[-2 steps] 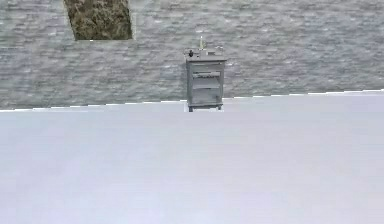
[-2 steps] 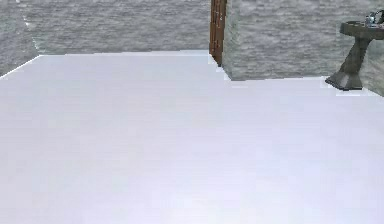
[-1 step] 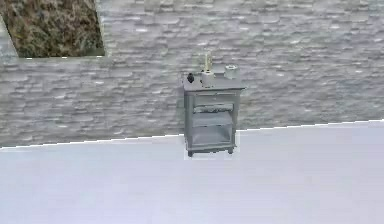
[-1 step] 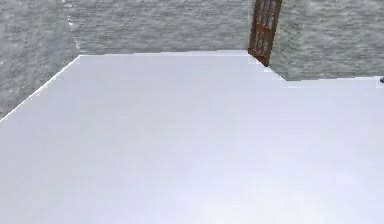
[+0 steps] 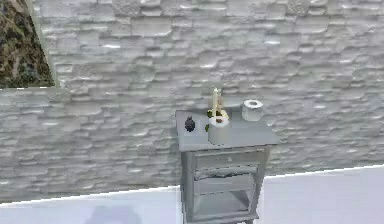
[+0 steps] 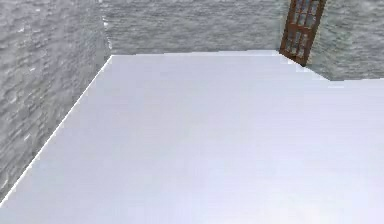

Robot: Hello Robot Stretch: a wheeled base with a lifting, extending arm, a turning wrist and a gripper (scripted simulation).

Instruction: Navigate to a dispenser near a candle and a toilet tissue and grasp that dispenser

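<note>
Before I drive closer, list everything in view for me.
side table: one, grey, against the wall, forward view's lower middle
dark small object: one, blackish, tabletop's left; maybe the dispenser
candle: one, pale yellow, tabletop's middle
front roll: one, white, before the candle
back roll: one, white, tabletop's right
stone wall: grey-white, behind the table
painting: one, dark and mottled, forward view's upper left
door: one, brown, arm side view's upper right
floor: pale
</note>
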